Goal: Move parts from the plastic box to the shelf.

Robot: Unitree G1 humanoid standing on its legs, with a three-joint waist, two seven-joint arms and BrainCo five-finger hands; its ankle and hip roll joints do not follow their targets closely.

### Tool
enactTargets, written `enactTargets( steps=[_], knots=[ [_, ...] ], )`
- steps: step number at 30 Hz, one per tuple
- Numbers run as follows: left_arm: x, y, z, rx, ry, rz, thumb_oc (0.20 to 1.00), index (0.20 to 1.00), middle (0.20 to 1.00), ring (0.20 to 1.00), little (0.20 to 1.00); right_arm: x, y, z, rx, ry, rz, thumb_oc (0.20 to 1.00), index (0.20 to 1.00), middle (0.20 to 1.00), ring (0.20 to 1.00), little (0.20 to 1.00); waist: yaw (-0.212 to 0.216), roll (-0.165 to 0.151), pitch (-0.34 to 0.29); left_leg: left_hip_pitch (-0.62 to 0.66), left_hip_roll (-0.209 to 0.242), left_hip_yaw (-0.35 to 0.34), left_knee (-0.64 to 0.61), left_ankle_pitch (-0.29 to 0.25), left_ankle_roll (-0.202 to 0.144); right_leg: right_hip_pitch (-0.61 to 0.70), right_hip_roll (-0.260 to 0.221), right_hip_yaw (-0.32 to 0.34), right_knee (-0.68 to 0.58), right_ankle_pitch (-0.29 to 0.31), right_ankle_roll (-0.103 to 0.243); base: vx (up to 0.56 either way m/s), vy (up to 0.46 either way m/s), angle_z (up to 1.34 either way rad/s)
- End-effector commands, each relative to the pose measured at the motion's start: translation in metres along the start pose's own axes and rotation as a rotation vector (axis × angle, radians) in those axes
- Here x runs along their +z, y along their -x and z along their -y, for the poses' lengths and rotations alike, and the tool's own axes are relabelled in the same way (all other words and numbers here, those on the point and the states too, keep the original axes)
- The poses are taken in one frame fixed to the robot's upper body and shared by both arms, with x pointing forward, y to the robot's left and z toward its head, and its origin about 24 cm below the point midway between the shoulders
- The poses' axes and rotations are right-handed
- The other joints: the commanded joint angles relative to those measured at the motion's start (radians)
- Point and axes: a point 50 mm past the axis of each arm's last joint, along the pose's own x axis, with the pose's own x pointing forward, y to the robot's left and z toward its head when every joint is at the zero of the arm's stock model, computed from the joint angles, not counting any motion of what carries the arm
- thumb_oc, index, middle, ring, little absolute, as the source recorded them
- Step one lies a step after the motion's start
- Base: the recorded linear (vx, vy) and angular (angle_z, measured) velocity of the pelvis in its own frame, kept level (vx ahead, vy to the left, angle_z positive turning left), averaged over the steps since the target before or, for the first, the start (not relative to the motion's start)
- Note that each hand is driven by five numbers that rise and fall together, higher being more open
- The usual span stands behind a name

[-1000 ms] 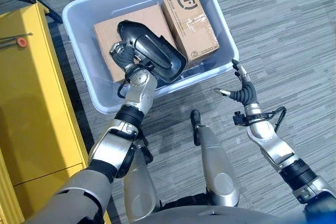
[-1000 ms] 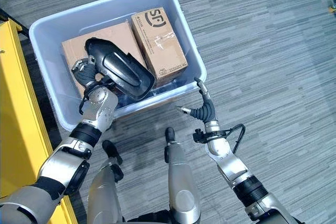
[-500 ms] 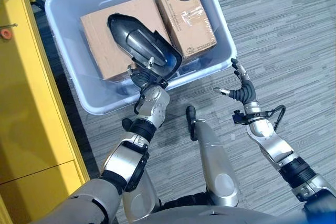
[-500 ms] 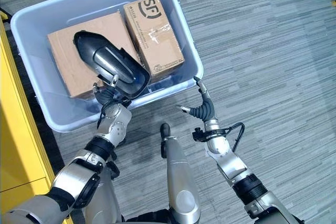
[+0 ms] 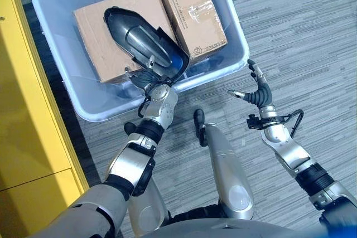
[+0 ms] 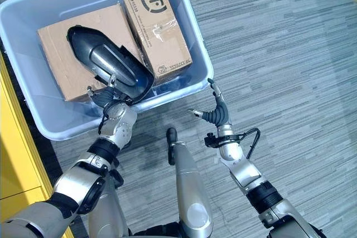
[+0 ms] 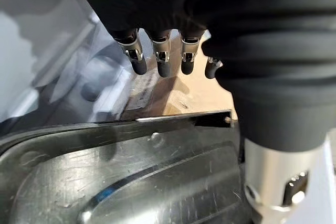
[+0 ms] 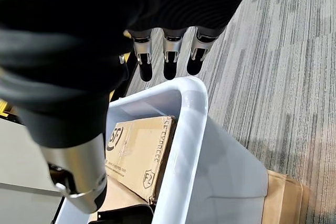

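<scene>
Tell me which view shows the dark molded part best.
The left eye view: the whole dark molded part shows, lying over the cardboard boxes in the plastic box, the left hand above its near end. The right eye view shows much the same. The left wrist view catches a close surface patch; the right wrist view just an edge.

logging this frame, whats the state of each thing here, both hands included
left hand: at the near end of the black part, fingers open above it, not gripping
right hand: open, holding nothing, outside the box's near right corner
black part: lying across the large carton, near end over the box's near wall
plastic box: on the floor, no lid
large carton: flat in the box, closed
small carton: taped shut, beside the large carton
</scene>
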Motion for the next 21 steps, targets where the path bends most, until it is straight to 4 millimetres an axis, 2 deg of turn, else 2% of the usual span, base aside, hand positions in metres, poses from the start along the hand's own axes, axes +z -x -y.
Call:
enactTargets(
  steps=[1, 3, 9, 13, 21],
  knots=[
    [0.0, -0.001, 0.003, 0.039, 0.01, -0.044, 1.0, 1.0, 1.0, 1.0, 1.0, 0.016, -0.005, 0.001, -0.026, -0.032, 0.084, 1.0, 1.0, 1.0, 1.0, 1.0, -0.01, -0.066, -0.016, -0.083, 0.029, -0.019, 0.192, -0.075, -0.005, 0.046, -0.02, -0.076, -0.147, 0.102, 0.041, 0.01, -0.059, 0.0],
    [0.005, -0.006, 0.006, 0.052, -0.026, -0.043, 1.0, 1.0, 1.0, 1.0, 1.0, 0.02, -0.007, 0.001, -0.016, -0.034, 0.092, 1.0, 1.0, 1.0, 1.0, 1.0, -0.02, -0.078, -0.016, -0.105, 0.031, -0.016, 0.211, -0.085, -0.006, 0.024, -0.019, -0.072, -0.138, 0.106, 0.041, 0.01, -0.064, -0.04],
    [0.003, -0.013, 0.006, 0.069, 0.011, -0.131, 1.0, 1.0, 1.0, 1.0, 1.0, 0.023, -0.009, -0.001, -0.007, -0.024, 0.103, 1.0, 1.0, 1.0, 1.0, 1.0, -0.034, -0.087, -0.016, -0.143, 0.033, -0.017, 0.238, -0.092, -0.011, -0.011, -0.017, -0.068, -0.131, 0.108, 0.041, 0.0, -0.01, -0.01],
    [0.006, -0.012, 0.013, 0.04, -0.018, -0.12, 1.0, 1.0, 1.0, 1.0, 1.0, 0.024, -0.01, -0.002, -0.004, -0.028, 0.101, 1.0, 1.0, 1.0, 1.0, 1.0, -0.038, -0.098, -0.016, -0.16, 0.035, -0.015, 0.249, -0.101, -0.01, -0.028, -0.016, -0.069, -0.125, 0.112, 0.042, 0.0, -0.028, -0.01],
    [0.0, -0.007, 0.018, 0.01, -0.038, -0.164, 1.0, 1.0, 1.0, 1.0, 1.0, 0.028, -0.012, -0.004, 0.002, -0.028, 0.107, 1.0, 1.0, 1.0, 1.0, 1.0, -0.045, -0.116, -0.016, -0.203, 0.036, -0.023, 0.276, -0.112, -0.01, -0.062, -0.008, -0.07, -0.117, 0.12, 0.043, 0.01, -0.021, 0.0]
  ],
)
